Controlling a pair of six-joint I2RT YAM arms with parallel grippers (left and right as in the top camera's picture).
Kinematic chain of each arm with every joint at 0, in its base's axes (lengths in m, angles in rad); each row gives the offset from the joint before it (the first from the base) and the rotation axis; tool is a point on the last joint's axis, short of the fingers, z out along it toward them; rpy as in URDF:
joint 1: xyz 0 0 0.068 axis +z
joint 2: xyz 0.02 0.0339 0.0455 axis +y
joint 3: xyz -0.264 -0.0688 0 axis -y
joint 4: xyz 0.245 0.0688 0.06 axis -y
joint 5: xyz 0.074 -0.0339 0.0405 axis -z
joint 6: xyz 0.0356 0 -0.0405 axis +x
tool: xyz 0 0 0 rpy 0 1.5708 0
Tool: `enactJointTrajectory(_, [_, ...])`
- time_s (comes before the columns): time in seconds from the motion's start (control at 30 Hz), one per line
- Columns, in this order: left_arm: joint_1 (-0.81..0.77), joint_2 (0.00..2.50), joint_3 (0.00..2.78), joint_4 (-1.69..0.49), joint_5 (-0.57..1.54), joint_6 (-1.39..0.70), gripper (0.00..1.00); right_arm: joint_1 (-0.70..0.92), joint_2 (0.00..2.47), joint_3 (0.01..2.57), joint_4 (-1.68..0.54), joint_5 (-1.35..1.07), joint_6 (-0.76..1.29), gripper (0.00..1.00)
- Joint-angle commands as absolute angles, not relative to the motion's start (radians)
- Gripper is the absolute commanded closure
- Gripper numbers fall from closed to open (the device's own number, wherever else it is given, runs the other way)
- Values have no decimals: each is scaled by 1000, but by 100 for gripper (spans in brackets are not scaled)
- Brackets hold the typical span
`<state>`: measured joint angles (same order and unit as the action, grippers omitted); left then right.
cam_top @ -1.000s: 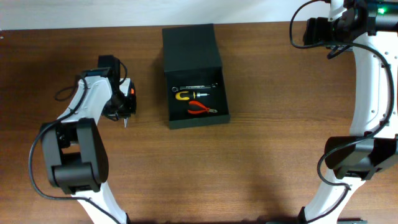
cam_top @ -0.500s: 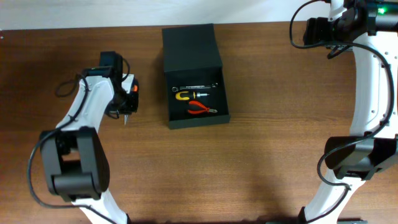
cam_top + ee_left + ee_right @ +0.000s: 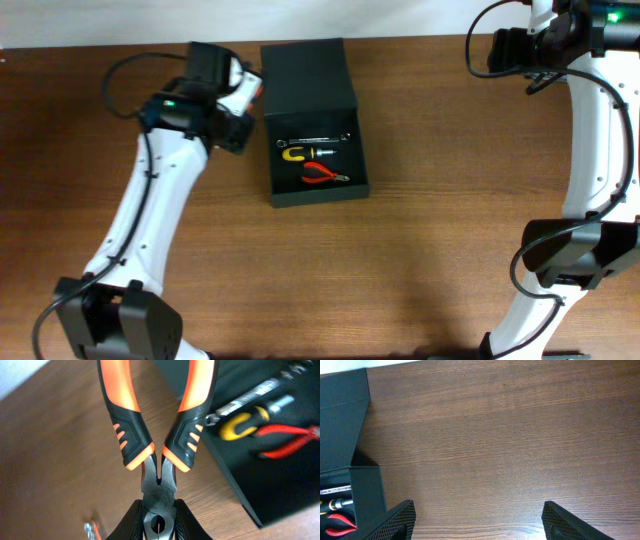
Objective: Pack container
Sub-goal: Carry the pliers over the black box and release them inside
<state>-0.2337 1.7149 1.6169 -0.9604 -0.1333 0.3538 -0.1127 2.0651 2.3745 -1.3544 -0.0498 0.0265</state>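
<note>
**As the left arm swings in, the orange pliers reach the box edge**

While the right arm holds its place at the upper right of the overhead frame, the left arm has made the only real move. A second ago it sat at the left centre of the frame, well apart from the container (image 3: 320, 194). Now its wrist is in the upper middle, just beside the container's left wall, near where the flap lid (image 3: 303, 75) hinges back.

The left gripper (image 3: 158, 522) is clamped on the head of a pair of orange-and-black pliers (image 3: 159, 494), with the handles pointing away from the wrist camera. In that view the right-hand handle crosses the container's rim, though the pliers appear to hang above it, not inside.

The container stands open in the upper centre of the worktop (image 3: 420, 250). It already holds a wrench (image 3: 315, 139), a yellow-handled screwdriver (image 3: 300, 153) and red pliers (image 3: 325, 177).

The right gripper (image 3: 480, 525) is spread wide with nothing between its fingers, looking down on bare wood right of the container.

My reading is that the carry is nearly done. What remains is shifting the tool over the open compartment, releasing it, and then fetching another tool still lying on the table.
</note>
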Motion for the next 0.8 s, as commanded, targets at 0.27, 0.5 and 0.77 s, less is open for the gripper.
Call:
enactJointTrajectory(0.27, [-450,1722,1618,-951,-118,703,98,-119,2067,2372,-1356,-41,35,20])
enactJointTrajectory(0.5, [-456,1838,1602,-954,-44,743,98,-119,2067,2372,-1359,-41,35,20])
enactJointTrajectory(0.77, [-456,1987,1602,-998,-30,784,98,-119,2067,2372,-1374,-41,35,20])
